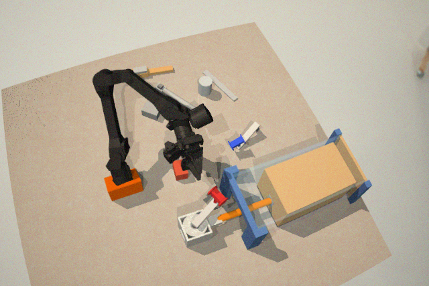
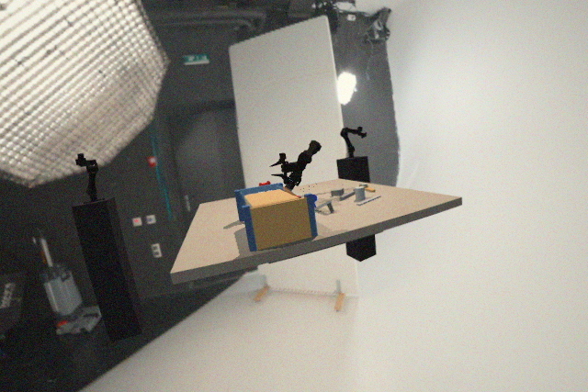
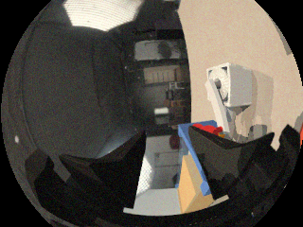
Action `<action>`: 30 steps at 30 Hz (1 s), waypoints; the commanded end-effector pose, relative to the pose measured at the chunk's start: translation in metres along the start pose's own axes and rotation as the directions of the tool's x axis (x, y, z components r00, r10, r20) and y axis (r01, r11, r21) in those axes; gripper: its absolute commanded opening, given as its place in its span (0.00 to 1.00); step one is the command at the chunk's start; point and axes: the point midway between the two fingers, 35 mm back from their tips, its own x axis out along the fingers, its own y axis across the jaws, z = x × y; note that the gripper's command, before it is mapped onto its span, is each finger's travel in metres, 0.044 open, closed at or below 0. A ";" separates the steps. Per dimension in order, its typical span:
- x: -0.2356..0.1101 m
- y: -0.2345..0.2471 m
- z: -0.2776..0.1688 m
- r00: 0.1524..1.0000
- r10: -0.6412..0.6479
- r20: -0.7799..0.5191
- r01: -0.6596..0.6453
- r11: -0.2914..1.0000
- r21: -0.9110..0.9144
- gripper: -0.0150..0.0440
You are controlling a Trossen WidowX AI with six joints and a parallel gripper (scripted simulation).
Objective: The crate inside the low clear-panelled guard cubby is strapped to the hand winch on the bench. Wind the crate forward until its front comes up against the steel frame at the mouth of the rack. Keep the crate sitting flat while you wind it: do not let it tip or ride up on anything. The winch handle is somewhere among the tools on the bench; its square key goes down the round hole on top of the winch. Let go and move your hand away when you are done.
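Note:
The tan crate (image 1: 308, 179) (image 2: 277, 221) sits flat inside the clear-panelled cubby, a short way behind the blue frame (image 1: 242, 206) at its mouth. An orange strap (image 1: 244, 209) runs from the crate through the frame to the white winch (image 1: 194, 229) (image 3: 230, 85). The handle, a white arm (image 1: 204, 214) with a red knob (image 1: 217, 196) (image 3: 204, 128), stands in the winch's top. My gripper (image 1: 196, 172) (image 3: 167, 131) is open and empty. It hangs above the bench, up and to the left of the red knob, clear of the handle.
A red block (image 1: 179, 171) lies just under my fingers. A blue-handled tool (image 1: 237, 143), a grey cylinder (image 1: 204, 85), a grey bar (image 1: 220, 84), a grey rod (image 1: 175, 97), a grey block (image 1: 150, 111) and an orange-handled tool (image 1: 157, 69) lie behind. The arm's orange base (image 1: 123, 187) stands to the left.

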 end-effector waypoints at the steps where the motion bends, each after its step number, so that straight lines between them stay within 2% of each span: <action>1: 0.000 -0.001 0.000 1.000 0.000 0.001 0.000 1.000 0.001 0.66; 8: 0.000 -0.001 0.000 1.000 0.000 0.001 0.000 1.000 0.001 0.66; 9: 0.001 -0.001 0.000 1.000 -0.010 0.005 0.010 1.000 -0.009 0.71; 13: 0.025 -0.007 -0.007 0.974 -0.206 0.088 0.220 0.958 -0.182 0.88; 16: 0.045 -0.014 -0.009 0.909 -0.386 0.157 0.416 0.860 -0.294 1.00; 19: 0.062 -0.020 -0.009 0.803 -0.559 0.206 0.593 0.717 -0.368 1.00; 23: 0.081 -0.027 -0.006 0.609 -0.761 0.225 0.764 0.485 -0.426 1.00; 26: 0.092 -0.029 -0.004 0.434 -0.880 0.195 0.834 0.310 -0.456 1.00; 30: 0.106 -0.028 0.000 0.186 -0.978 0.091 0.858 0.117 -0.500 1.00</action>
